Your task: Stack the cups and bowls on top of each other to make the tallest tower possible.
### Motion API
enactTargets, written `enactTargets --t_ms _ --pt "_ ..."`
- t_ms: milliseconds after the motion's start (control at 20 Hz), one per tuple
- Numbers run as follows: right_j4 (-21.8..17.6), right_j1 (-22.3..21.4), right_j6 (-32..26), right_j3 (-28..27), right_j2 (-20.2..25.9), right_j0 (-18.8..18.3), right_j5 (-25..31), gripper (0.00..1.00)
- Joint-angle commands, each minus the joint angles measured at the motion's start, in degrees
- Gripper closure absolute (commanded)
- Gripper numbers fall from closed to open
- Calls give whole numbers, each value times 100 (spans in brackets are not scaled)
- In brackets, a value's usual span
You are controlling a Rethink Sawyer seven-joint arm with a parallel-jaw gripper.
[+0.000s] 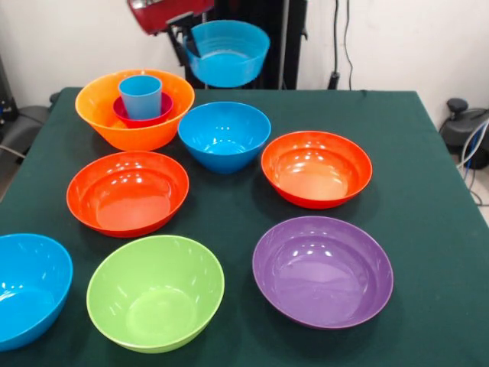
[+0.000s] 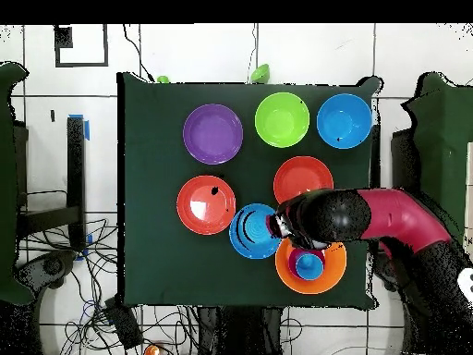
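Observation:
My gripper [image 1: 186, 42] is shut on the left rim of a pale-blue bowl [image 1: 228, 52] and holds it in the air above the table's far edge. In the overhead view the gripper [image 2: 280, 225] and this bowl [image 2: 249, 231] hang over the blue bowl [image 1: 224, 135]. The tower stands to the left in the front view. It is a large yellow-orange bowl [image 1: 114, 126] holding a small magenta bowl [image 1: 122, 113], with the light-blue tumbler [image 1: 140, 95] upright inside that. The tumbler also shows in the overhead view [image 2: 309, 266].
On the green cloth stand two red-orange bowls [image 1: 127, 193] [image 1: 316, 168], a lime green bowl [image 1: 155, 292], a purple bowl [image 1: 322, 270] and a blue bowl [image 1: 27, 287] at the near left edge. The red arm [image 2: 397, 214] reaches over the table's right side in the overhead view.

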Motion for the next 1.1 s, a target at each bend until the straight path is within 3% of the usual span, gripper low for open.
enactTargets --t_ms 50,350,600,1100 --pt "-865 406 -2380 -254 229 -184 452 100" --pt "-936 293 -2541 -76 351 -504 626 100" --pt "-782 1 -2795 349 596 -1096 737 100" --pt "-1159 312 -3027 680 619 -1634 645 100"
